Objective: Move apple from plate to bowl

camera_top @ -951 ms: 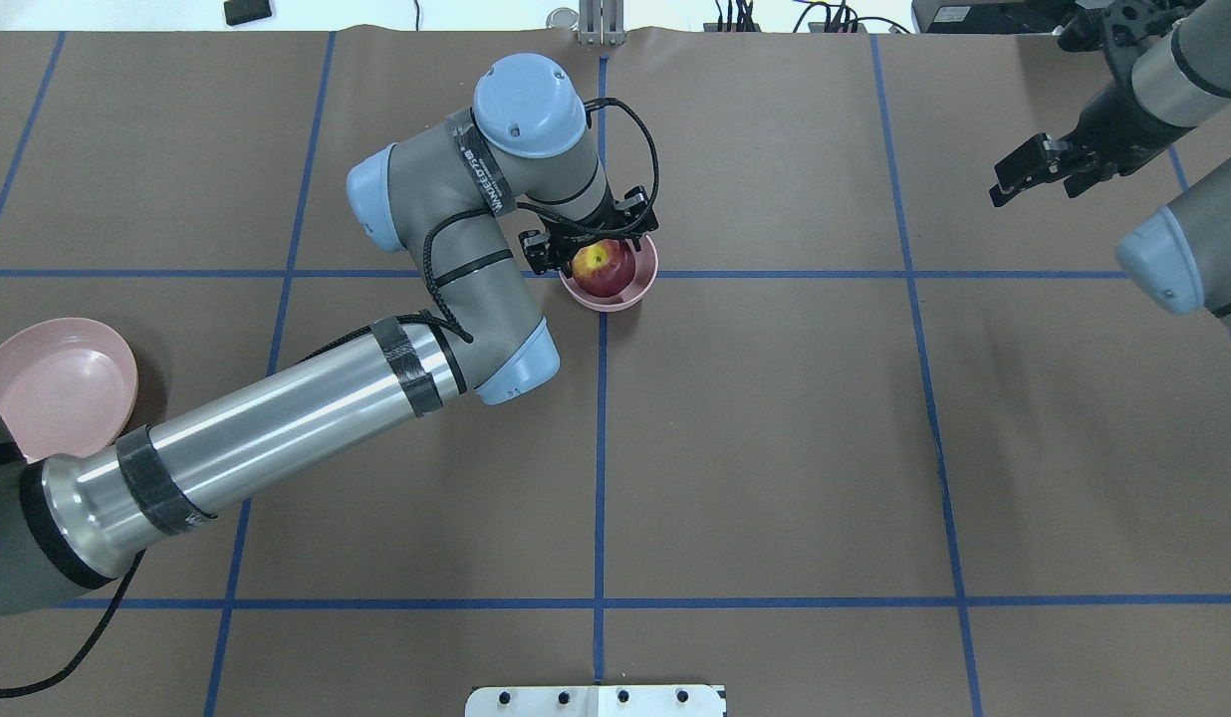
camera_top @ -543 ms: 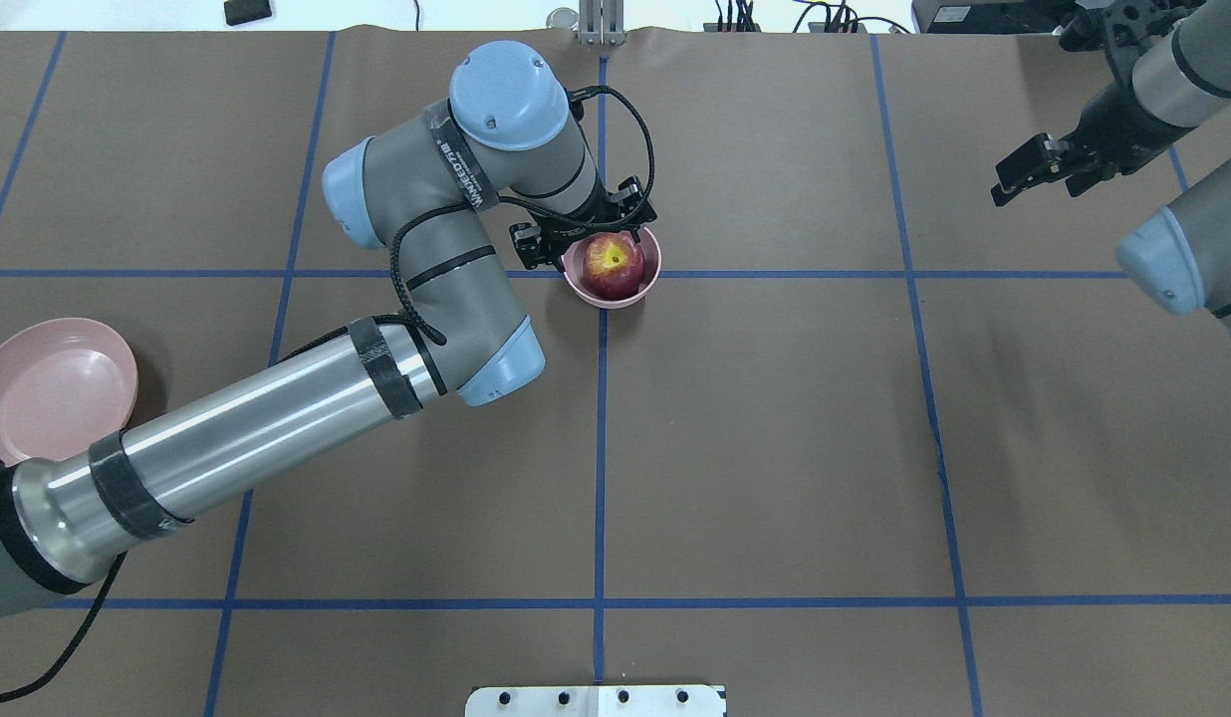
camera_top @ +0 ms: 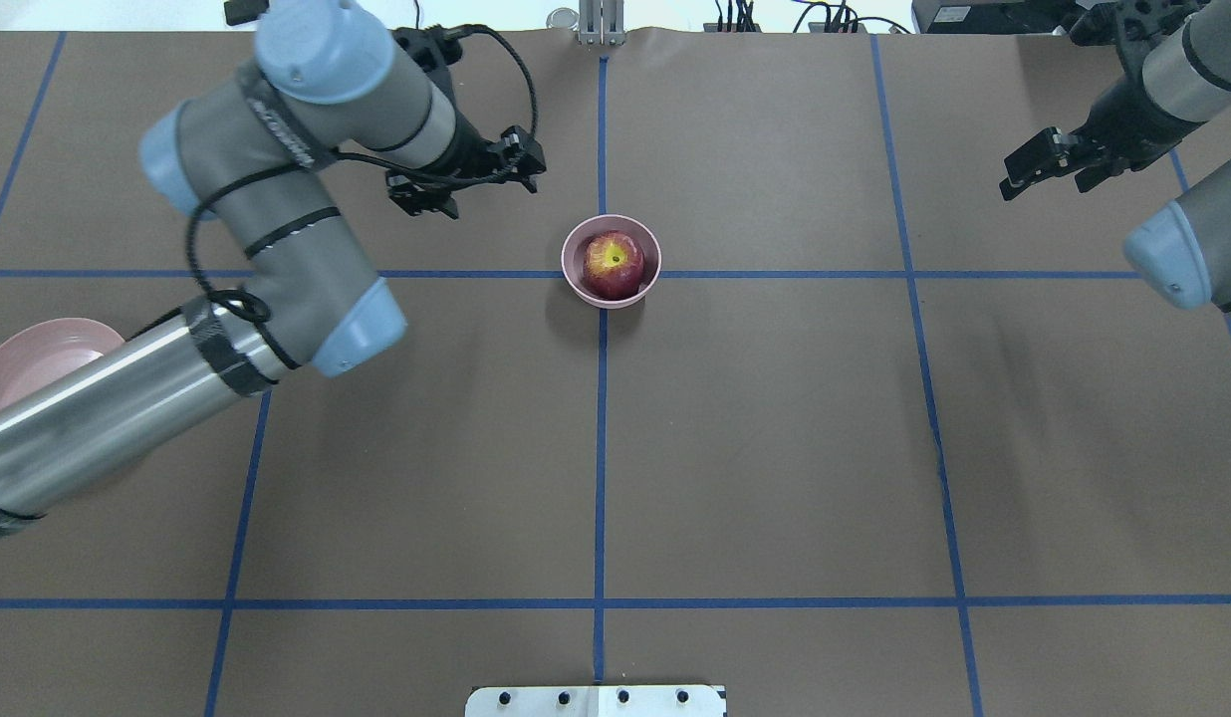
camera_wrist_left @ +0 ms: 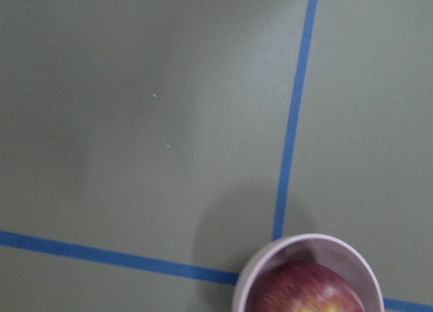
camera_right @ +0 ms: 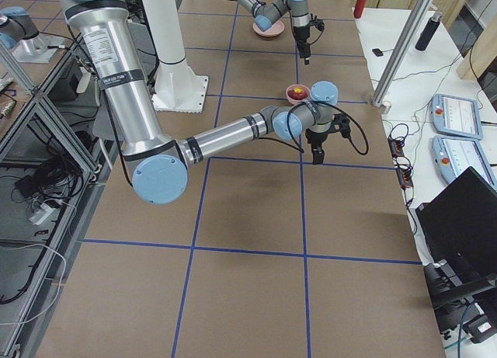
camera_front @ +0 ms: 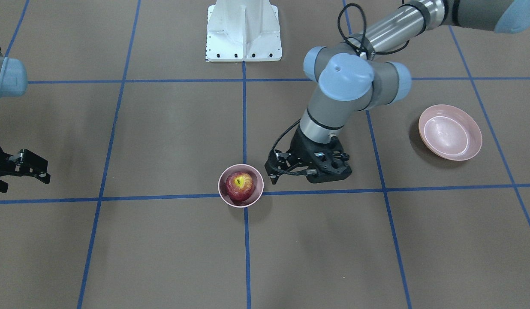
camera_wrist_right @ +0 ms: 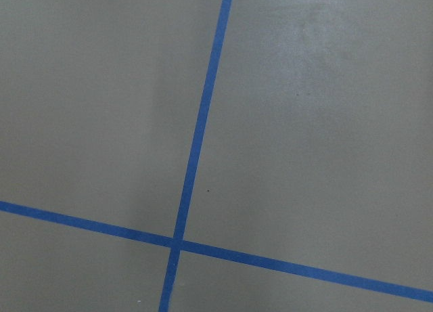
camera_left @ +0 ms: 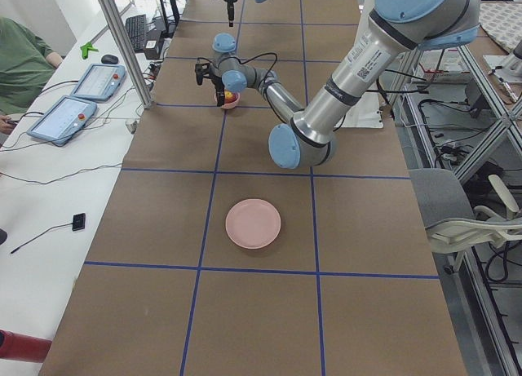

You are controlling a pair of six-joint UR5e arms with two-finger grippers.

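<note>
The left arm [camera_top: 267, 229] hangs over the plate [camera_front: 445, 133]; dropping low, it could shove that. The left gripper [camera_top: 468, 179], open and empty, sits near the bowl [camera_top: 569, 254], the right gripper [camera_top: 1049, 171] open far off. A careless pass could tip out the apple [camera_top: 613, 265] inside.

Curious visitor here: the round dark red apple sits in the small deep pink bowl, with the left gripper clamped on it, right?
Not quite: the round dark red apple sits in the small deep pink bowl, but the left gripper is open and apart from it, as the overhead exterior view shows.
</note>
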